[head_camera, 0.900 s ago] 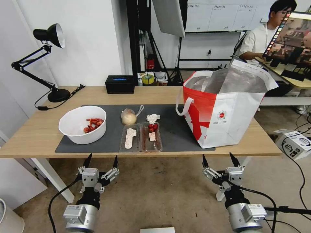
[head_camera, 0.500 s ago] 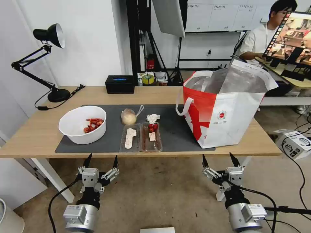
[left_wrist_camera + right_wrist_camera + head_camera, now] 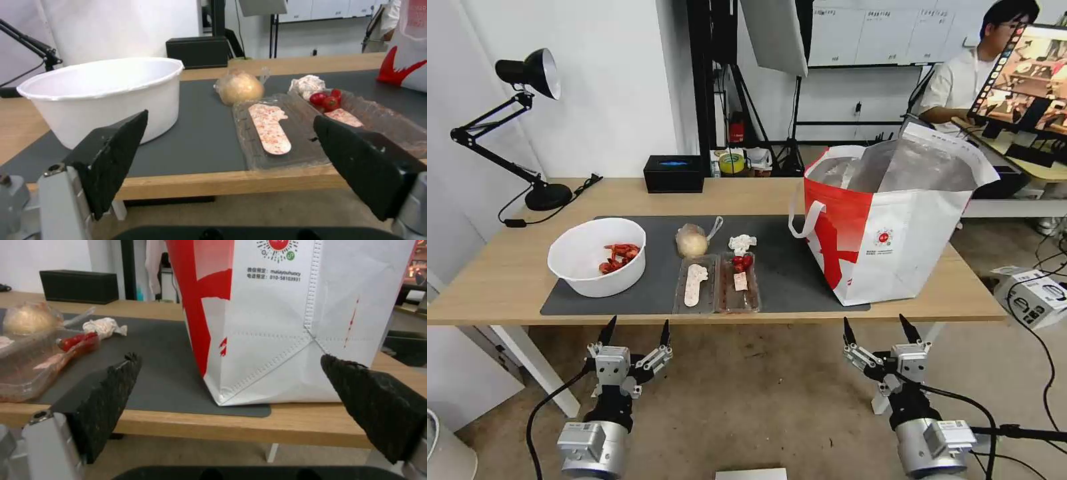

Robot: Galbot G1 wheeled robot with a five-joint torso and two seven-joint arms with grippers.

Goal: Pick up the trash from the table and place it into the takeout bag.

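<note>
Both end effectors, left (image 3: pixel 634 331) and right (image 3: pixel 878 327), gape empty below bench (image 3: pixel 507 273) edge; bag (image 3: pixel 887 227) at 2 o'clock

black desk lamp (image 3: pixel 527 127), black rectangular box (image 3: pixel 674 173) at table's back edge

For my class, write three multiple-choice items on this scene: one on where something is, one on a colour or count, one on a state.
1. Where does the takeout bag stand?
A. at the table's right end
B. on the floor
C. inside the white bowl

2. What colour are the shells in the white bowl?
A. green
B. red
C. blue

3. How is the left gripper?
A. shut on the tissue
B. shut on the tray
C. open, in front of the table edge

Answers:
1 A, the bag sits on the table, partly on the mat.
2 B, red shells lie inside.
3 C, its fingers are spread with nothing between them.
</note>
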